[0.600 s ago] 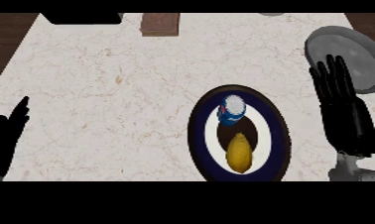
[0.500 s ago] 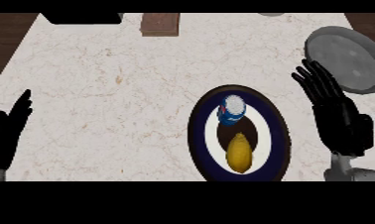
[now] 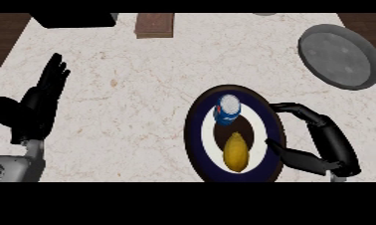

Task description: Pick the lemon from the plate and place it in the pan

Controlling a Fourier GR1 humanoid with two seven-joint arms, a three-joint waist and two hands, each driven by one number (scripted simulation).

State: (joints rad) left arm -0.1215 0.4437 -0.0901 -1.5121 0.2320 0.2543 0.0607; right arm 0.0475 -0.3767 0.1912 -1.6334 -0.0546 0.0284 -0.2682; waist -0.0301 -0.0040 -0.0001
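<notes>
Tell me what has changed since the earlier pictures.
The right hand swung from beside the pan down and in toward the plate, its fingers and thumb now bent over the plate's right rim, holding nothing. The left hand rose a little further into view, open. Lemon, can, plate and pan stayed put.

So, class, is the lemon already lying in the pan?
No, the lemon lies on the plate just below a blue can, while the pan sits apart at the view's upper right.

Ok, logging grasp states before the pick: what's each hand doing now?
Left hand: open, resting at the view's left, holding nothing.
Right hand: bent over the plate's right rim beside the lemon, holding nothing.
</notes>
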